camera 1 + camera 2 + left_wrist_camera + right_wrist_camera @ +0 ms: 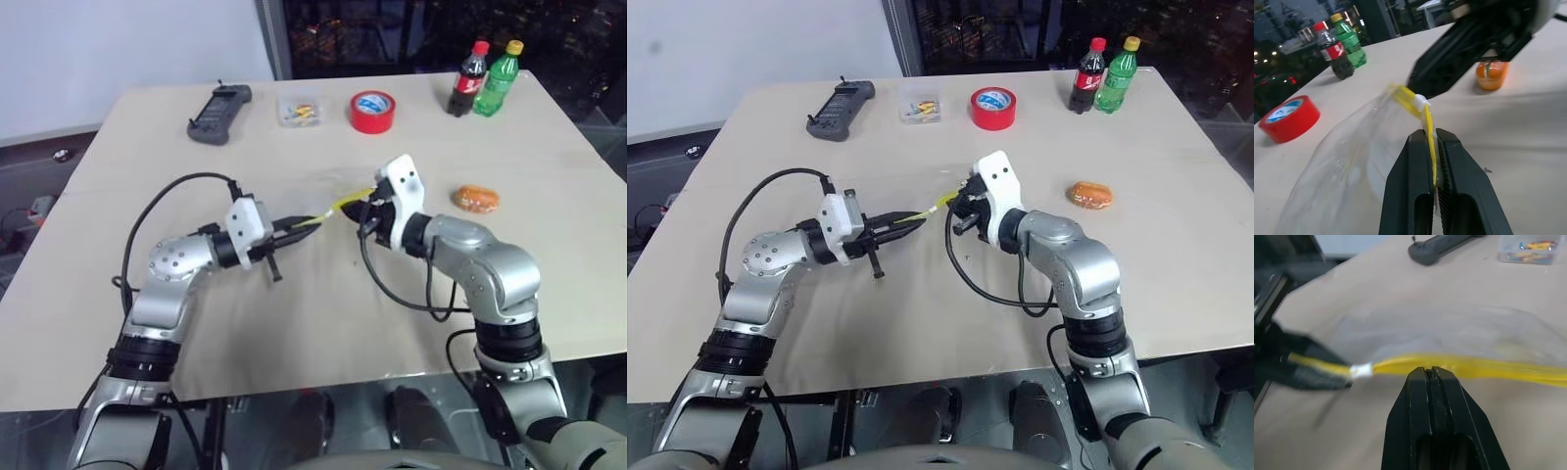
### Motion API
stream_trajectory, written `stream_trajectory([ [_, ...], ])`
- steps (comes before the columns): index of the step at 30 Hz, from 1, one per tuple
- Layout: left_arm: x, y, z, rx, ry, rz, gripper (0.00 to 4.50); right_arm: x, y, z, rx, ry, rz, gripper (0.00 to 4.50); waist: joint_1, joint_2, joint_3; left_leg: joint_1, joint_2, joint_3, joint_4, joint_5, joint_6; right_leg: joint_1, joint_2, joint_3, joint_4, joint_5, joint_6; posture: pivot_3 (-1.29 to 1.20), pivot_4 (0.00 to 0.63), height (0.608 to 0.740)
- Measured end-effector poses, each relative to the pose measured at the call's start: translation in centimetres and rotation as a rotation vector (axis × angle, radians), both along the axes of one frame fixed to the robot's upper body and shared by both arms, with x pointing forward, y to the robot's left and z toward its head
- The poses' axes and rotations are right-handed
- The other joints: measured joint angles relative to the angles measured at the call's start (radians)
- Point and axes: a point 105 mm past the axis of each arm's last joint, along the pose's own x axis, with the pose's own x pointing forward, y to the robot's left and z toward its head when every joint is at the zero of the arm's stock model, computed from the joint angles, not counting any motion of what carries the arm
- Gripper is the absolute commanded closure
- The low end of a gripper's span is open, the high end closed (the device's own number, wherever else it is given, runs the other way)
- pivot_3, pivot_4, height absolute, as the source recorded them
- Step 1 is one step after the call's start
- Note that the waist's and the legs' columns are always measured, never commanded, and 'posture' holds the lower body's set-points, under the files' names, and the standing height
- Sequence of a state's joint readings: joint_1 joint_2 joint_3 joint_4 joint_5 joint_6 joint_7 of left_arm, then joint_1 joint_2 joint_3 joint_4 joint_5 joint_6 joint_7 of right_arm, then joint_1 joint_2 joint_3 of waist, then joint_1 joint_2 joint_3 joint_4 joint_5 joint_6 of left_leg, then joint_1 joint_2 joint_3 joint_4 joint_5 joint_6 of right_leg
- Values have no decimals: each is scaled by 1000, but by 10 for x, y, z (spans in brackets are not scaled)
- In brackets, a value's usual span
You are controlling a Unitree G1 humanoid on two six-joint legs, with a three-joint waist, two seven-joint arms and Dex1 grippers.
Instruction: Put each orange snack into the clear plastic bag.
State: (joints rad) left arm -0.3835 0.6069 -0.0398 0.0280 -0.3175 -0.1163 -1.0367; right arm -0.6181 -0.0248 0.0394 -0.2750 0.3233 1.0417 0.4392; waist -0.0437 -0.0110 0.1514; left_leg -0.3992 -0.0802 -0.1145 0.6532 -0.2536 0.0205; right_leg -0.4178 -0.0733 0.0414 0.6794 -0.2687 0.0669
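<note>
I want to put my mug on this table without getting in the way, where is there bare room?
The near table edge below both arms is bare, as is the left side below the black remote. Crowded: the far edge with small clear box, red tape roll and two bottles, and the middle, where both pincers hold the clear plastic bag.

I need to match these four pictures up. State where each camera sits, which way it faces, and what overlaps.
Left eye, right eye: on the head, looking forward and down at the table, both arms showing.
Left wrist: looks along its shut fingers pinching the clear plastic bag.
Right wrist: looks along its shut fingers on the bag's yellow seal strip.
Shared: bag, red tape roll.
</note>
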Motion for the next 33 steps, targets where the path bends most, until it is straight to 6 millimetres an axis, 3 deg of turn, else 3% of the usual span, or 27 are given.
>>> stream_trajectory([
  [5,-5,0,-3,20,8,-25,4500,4,5,0,183,108,7,4485,0,0,0,0,0,0,0,0,0,0,0,0,0,0,0,0,150,740],
  [10,-8,0,-4,20,20,-51,4500,5,4,1,227,134,6,4485,0,0,0,0,0,0,0,0,0,0,0,0,0,0,0,0,150,740],
  [14,-14,-2,-4,24,27,-107,4500,24,9,-30,103,149,-99,4485,-8,0,0,1,0,1,0,0,0,0,1,0,0,0,0,0,150,740],
  [17,-17,0,-5,57,17,-131,4500,40,-6,-57,-240,-44,-189,4485,-11,0,0,0,-1,0,0,0,0,-1,0,0,-1,0,0,0,150,740],
  [22,-11,7,-8,87,8,-117,4500,43,-26,-51,-453,-328,-187,4485,-14,0,0,0,-1,0,0,0,0,0,0,0,-1,0,0,0,150,740],
  [23,-11,7,-8,89,6,-116,4500,43,-26,-50,-457,-338,-184,4485,-14,0,0,0,0,0,0,0,0,0,1,0,-1,0,0,0,150,740],
  [29,5,10,-11,126,-67,-74,4500,31,-19,-45,-824,-859,-47,4485,-22,0,0,1,0,1,0,0,0,0,1,0,0,0,0,0,150,740],
  [32,6,8,-13,121,-71,-74,4500,33,-15,-50,-935,-1000,-18,3756,-21,0,0,1,0,1,0,0,0,0,1,0,0,0,0,0,150,740],
  [33,7,7,-12,116,-74,-70,4500,35,-15,-51,-971,-1046,-16,3242,-20,0,0,1,0,1,0,0,0,0,1,0,0,0,0,0,150,740],
])
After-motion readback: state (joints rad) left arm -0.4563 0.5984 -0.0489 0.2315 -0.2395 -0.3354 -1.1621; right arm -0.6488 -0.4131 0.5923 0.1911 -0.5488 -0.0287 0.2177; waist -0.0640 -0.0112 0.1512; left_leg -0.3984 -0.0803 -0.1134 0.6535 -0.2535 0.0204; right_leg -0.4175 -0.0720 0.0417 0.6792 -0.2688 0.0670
